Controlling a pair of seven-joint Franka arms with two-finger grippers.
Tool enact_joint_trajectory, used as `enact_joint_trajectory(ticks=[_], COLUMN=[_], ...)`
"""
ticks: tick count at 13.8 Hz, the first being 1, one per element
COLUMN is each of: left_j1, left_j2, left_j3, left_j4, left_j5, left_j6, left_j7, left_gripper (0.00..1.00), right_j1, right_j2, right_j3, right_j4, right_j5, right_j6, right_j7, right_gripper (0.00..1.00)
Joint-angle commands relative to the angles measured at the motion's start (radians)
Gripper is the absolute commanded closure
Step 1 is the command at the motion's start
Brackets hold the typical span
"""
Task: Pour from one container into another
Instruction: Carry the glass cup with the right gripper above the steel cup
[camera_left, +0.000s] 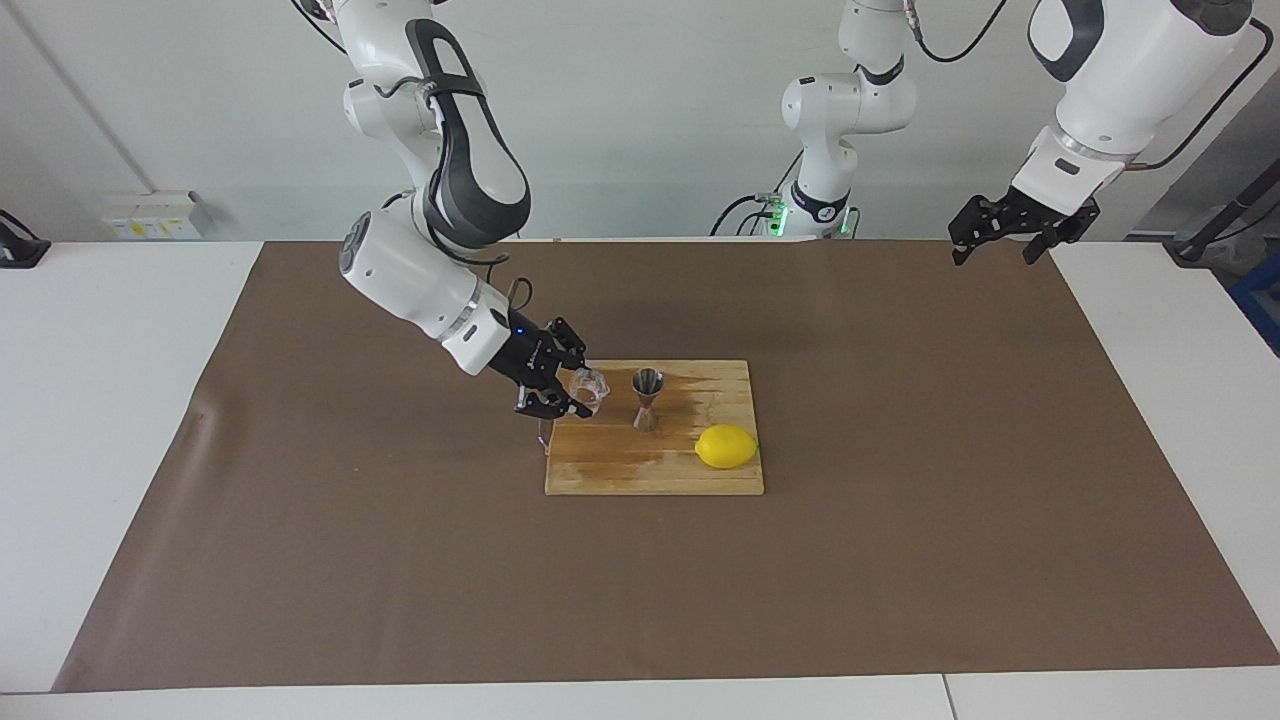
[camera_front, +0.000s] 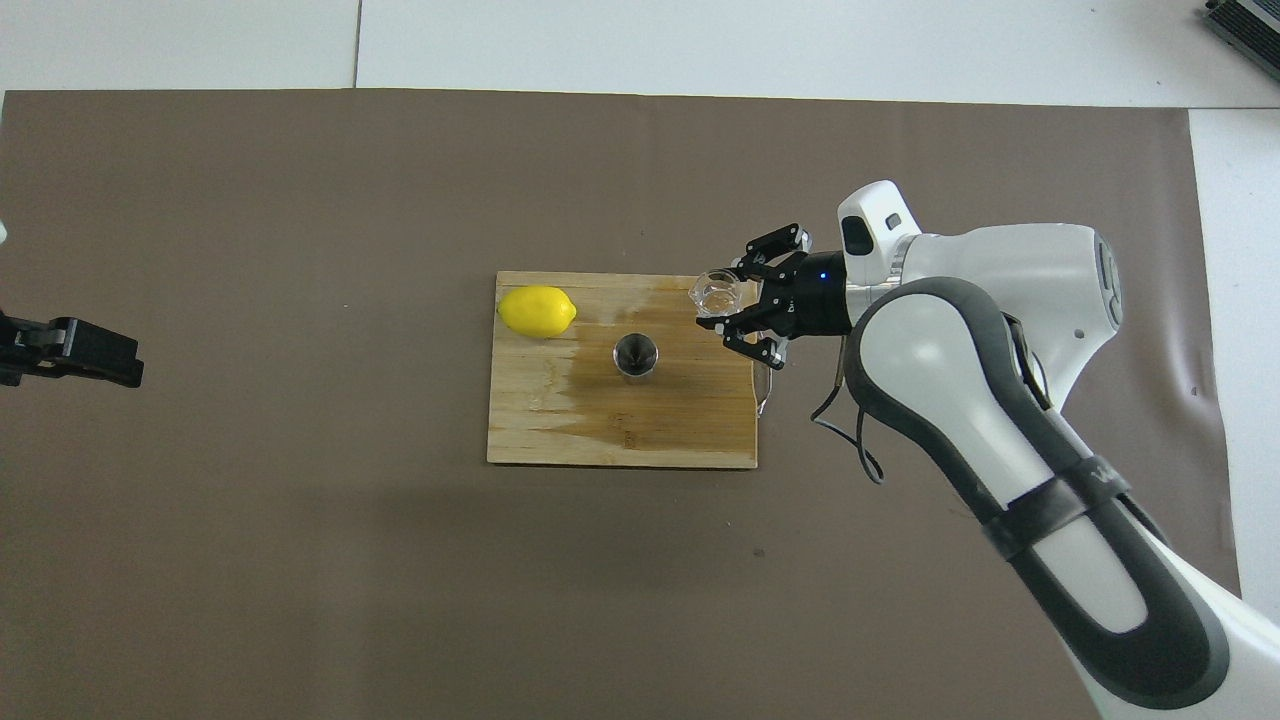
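Board (camera_left: 654, 470) — one glass (camera_left: 589, 388), one jigger (camera_left: 647, 398)

Things I see around the wooden board (camera_left: 655, 470)

The lemon (camera_left: 726, 446) lies on its corner; the brown mat (camera_left: 900, 560) is under it.

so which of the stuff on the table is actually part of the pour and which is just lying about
In the job:
- clear glass, held over the board by the right gripper
- steel jigger, standing on the board

Lying about:
- lemon
- wooden board, stained wet
- left gripper, waiting off at the table's edge
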Motion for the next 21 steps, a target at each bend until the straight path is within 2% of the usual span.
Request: enact_joint_trajectory(ticks=[1, 4, 14, 21], left_j1=[-0.001, 0.001, 0.001, 0.001], left_j2=[-0.013, -0.013, -0.013, -0.013], left_j3=[0.002, 0.002, 0.002, 0.002], left_j4=[-0.008, -0.008, -0.008, -0.008], left_j5=[0.020, 0.019, 0.019, 0.019], left_j6=[-0.001, -0.001, -0.001, -0.001], left_j7=[0.013, 0.013, 0.013, 0.013], left_gripper=[0.00, 0.00, 0.00, 0.00], right_j1=[0.029, 0.053, 0.095, 0.115], right_j2=[-0.043, -0.058, -0.066, -0.058], right_j3=[-0.007, -0.009, -0.009, -0.009], right_j4=[-0.044, -0.056, -0.035, 0.022], right_j5=[-0.015, -0.052, -0.303, -0.498], right_j6=[0.012, 0.015, 0.010, -0.059], right_j7=[0.037, 0.071, 0.322, 0.497], right_gripper=[0.92, 0.94, 0.98, 0.99])
